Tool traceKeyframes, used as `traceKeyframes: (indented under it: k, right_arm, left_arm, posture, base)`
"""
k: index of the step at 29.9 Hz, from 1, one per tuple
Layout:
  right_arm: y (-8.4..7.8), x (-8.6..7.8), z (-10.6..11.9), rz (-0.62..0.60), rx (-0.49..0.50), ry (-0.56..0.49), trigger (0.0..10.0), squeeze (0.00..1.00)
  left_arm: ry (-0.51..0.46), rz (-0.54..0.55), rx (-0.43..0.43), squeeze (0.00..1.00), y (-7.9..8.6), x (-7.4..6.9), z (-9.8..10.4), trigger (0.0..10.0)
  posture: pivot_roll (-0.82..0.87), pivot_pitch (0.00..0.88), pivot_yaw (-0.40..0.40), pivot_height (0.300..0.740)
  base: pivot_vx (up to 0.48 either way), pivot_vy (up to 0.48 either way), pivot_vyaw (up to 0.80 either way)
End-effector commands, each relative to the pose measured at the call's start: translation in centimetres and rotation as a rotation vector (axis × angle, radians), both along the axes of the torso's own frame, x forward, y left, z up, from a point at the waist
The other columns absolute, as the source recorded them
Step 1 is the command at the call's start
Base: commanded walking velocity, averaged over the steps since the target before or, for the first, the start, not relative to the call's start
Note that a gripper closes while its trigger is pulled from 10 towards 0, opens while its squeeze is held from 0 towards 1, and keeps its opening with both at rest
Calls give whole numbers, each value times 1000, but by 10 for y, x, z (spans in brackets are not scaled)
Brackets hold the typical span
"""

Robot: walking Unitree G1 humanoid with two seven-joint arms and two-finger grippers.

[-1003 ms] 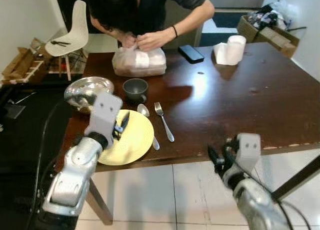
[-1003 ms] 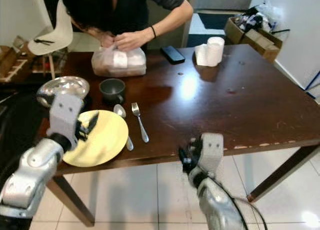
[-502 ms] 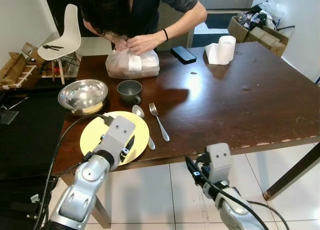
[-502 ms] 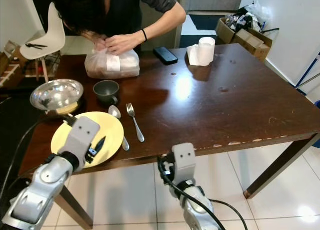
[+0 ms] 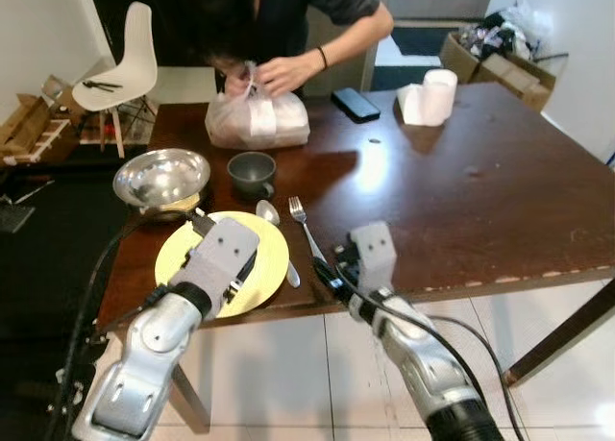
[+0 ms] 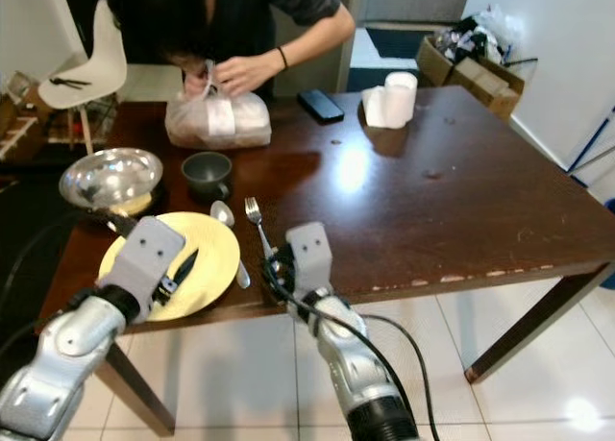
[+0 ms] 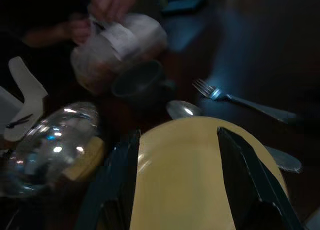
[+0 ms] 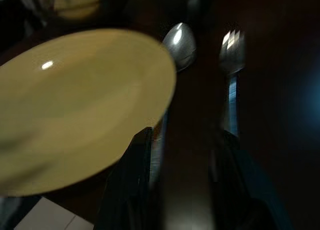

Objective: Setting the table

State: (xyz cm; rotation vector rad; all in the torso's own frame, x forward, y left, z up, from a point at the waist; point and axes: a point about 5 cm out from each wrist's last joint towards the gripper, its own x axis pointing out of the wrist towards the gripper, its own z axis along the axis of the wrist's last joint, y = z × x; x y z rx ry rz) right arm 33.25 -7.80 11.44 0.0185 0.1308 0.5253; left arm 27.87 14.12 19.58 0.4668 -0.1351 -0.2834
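A pale yellow plate [image 5: 264,258] lies on the dark reddish-brown table [image 5: 500,191] beside a shiny silver spoon [image 5: 272,215] and fork [image 5: 306,232], with a dark grey cup [image 5: 252,172], a mirror-bright steel bowl [image 5: 161,177], a translucent white bag [image 5: 258,119], a black phone [image 5: 355,103] and white paper rolls [image 5: 430,95] toward the top of the frame.

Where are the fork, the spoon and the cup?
fork [image 6: 259,236], right eye view, mid handle
spoon [image 6: 222,212], right eye view, bowl
cup [image 5: 251,170], left eye view, rim
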Motion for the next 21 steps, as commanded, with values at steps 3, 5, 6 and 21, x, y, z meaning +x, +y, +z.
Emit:
traceKeyframes:
  k: [3, 5, 6, 21]
  right_arm:
    - [-2, 3, -8, 10, -21, 48, 10000, 0]
    - [-2, 6, -6, 23, -53, 36, 10000, 0]
    - [-2, 8, -6, 31, -83, 27, 10000, 0]
    - [-9, 29, 0, 29, -252, 8, 10000, 0]
  left_arm:
    - [-8, 13, -26, 0, 7, -2, 10, 10000]
    - [-15, 17, -38, 0, 9, -3, 14, 10000]
    - [-19, 19, -45, 0, 10, -4, 17, 10000]
    - [-18, 34, -61, 0, 14, -6, 30, 10000]
  posture:
    - [100, 116, 54, 740]
    - [102, 120, 52, 740]
    - [104, 122, 52, 740]
    - [118, 172, 51, 740]
  base:
    - [0, 0, 0]
    - [0, 0, 0]
    - [0, 0, 0]
    - [0, 0, 0]
